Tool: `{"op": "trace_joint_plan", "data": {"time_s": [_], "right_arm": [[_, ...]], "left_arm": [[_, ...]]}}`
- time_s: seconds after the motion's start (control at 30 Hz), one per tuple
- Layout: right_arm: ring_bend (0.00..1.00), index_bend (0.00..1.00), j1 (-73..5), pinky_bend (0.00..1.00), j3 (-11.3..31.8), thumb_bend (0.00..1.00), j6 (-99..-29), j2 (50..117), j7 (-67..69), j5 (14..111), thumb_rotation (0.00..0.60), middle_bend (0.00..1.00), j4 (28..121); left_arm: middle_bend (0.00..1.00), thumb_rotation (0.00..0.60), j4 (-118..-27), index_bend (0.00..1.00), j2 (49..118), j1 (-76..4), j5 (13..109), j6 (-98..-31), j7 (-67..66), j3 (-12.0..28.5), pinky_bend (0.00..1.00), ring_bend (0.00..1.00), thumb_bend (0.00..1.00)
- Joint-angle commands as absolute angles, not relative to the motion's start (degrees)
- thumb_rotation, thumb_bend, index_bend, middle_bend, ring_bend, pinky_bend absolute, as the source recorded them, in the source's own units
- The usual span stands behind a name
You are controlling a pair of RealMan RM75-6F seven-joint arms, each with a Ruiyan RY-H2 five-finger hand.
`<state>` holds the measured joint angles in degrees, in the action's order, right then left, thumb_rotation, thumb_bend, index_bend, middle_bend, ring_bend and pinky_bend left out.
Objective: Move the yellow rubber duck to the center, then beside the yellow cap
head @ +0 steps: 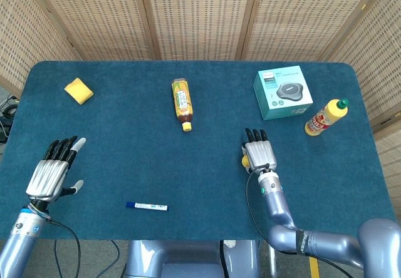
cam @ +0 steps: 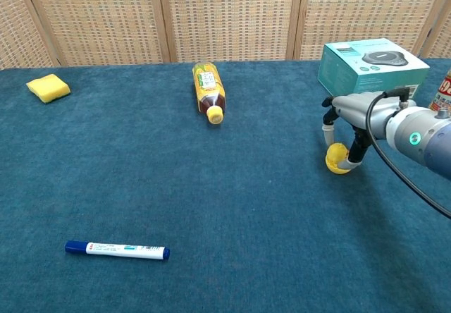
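**Duck under right hand, right of centre**

Yellow rubber duck point(cam: 337, 159) sits low at the surface point(head: 125, 146), right of the middle, directly under the right hand point(head: 259, 155). From the chest view the fingers point(cam: 328, 132) reach down on either side of the duck and look clamped on it. From the head view only a sliver of yellow shows at the hand's left edge. Cannot tell whether the duck is lifted or resting on the cloth.

Left hand point(head: 54, 171) lies near the front left edge, fingers apart, holding nothing.

Yellow cap point(head: 186, 127) belongs to the tea bottle point(head: 181, 101), which lies on its side at mid-surface with the cap pointing toward the robot. Duck is well apart from it.

Risks, as judged:
- The duck is small and likely soft; a grip on its rounded sides could let it squirt out or roll when carried left.
- The hand hides most of the duck from above, so placement near the cap would be hard to judge from that camera.
- The lying bottle can roll; a brush from the hand near the cap would shift the target.
- The cable looped at the wrist could drag across the cloth.

Containers: the teal box point(head: 283, 92) at the back right is closed, contents unseen. Beside it, a yellow squeeze bottle point(head: 326, 117) stands capped.
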<state>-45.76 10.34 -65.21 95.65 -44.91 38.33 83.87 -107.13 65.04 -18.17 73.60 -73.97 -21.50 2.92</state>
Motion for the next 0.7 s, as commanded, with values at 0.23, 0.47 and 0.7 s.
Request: {"op": "trace_joint_plan", "data": {"time_s": [0.23, 0.47, 0.7], "right_arm": [[0.00, 0.50, -45.6, 0.00, 10.4, 0.19, -65.3, 95.7, -45.2, 38.6, 0.600, 0.01, 83.5], [0.00, 0.45, -45.3, 0.00, 10.2, 0.18, -65.4, 94.9, -46.5, 37.7, 0.600, 0.00, 84.2], [0.00, 0.34, -44.9, 0.00, 10.1, 0.17, -65.9, 93.9, -47.0, 37.8, 0.600, 0.00, 85.6]], "left_arm": [[0.00, 0.600, -107.3, 0.00, 65.1, -18.2, 73.7, -73.7, -21.9, 2.8, 0.00, 0.00, 0.26], [0.00, 0.600, -107.3, 0.00, 65.1, -18.1, 73.9, -73.8, -21.7, 2.9, 0.00, 0.00, 0.26], [0.00, 0.600, -107.5, 0.00, 64.8, -18.0, 74.3, -73.8, -21.4, 2.8, 0.00, 0.00, 0.26]]}}
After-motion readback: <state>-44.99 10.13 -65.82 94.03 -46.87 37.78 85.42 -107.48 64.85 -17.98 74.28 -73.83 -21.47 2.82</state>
